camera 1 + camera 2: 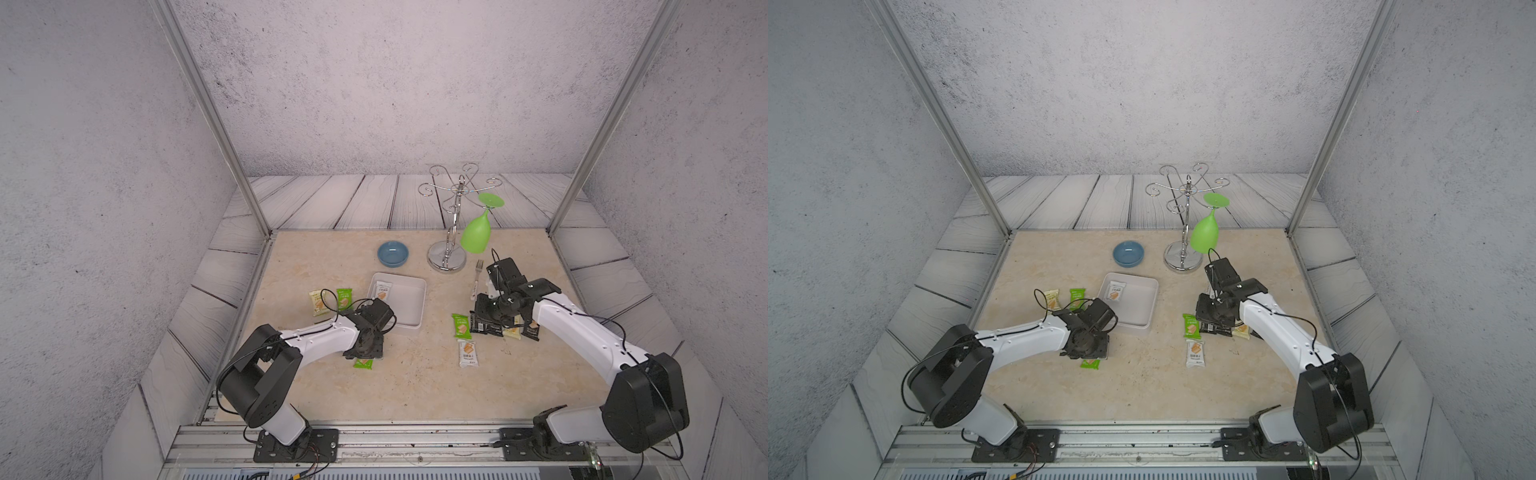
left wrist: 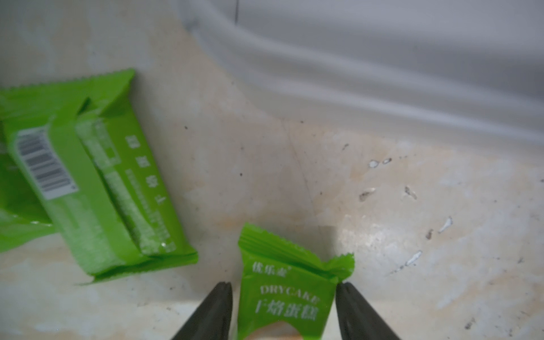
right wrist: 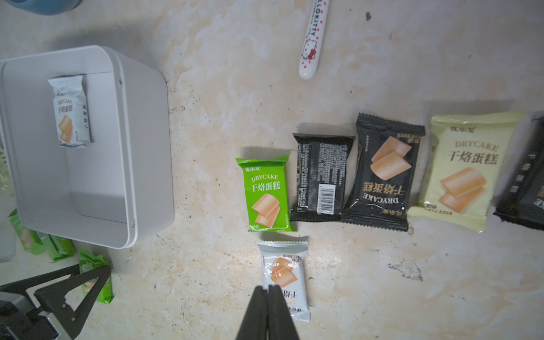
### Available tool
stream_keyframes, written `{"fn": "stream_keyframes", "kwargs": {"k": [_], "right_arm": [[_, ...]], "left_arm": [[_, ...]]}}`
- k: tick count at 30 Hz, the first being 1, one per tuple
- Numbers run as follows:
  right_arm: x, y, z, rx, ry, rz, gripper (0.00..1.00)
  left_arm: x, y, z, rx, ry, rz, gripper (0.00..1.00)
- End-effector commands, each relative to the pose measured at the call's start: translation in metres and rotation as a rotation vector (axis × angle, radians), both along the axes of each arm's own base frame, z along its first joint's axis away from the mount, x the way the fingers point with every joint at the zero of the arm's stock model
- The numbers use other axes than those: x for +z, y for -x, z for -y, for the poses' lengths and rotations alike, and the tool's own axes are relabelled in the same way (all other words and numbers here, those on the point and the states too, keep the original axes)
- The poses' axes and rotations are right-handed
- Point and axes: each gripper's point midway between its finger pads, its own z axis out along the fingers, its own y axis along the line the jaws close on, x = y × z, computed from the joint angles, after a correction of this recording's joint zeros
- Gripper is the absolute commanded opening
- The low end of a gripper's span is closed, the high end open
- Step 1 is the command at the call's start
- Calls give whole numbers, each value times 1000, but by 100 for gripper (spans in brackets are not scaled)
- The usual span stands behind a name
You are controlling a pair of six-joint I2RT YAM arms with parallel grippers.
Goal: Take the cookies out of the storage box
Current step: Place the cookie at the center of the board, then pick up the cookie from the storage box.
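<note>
Storage box [image 1: 406,305]: 1 cookie [image 1: 382,290] by rim; L fingers [image 2: 212,312] spread, R fingers [image 3: 255,312] pressed together

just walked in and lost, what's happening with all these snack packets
Two robot arms are emptying cookies out of the white storage box. The left gripper stands open around a green packet lying on the table near the box. The right gripper is shut and empty, above the packets laid out on the table. One white packet is left inside the box.

Storage box [image 3: 147,147]: smooth matt white plastic. Cookies [image 3: 266,194] beside it: glossy plastic film wrappers. Stand [image 1: 446,258] behind it: polished metal. Tabletop [image 1: 415,395]: scuffed stone-look.
</note>
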Motion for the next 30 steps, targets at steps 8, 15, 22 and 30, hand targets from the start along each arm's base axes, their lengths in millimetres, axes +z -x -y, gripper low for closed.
{"fn": "stream_keyframes", "kwargs": {"k": [8,15,22,30], "right_arm": [[3,-8,-2,29,22,16,9],[6,-20,-8,46,17,30,9],[12,-34,-13,73,27,41,9],[12,-44,-14,82,43,45,9]], "left_arm": [[50,-8,-1,3,7,79,63],[96,-27,6,-24,30,182,64],[110,-63,27,-71,-8,225,66],[113,-114,61,-135,13,215,69]]}}
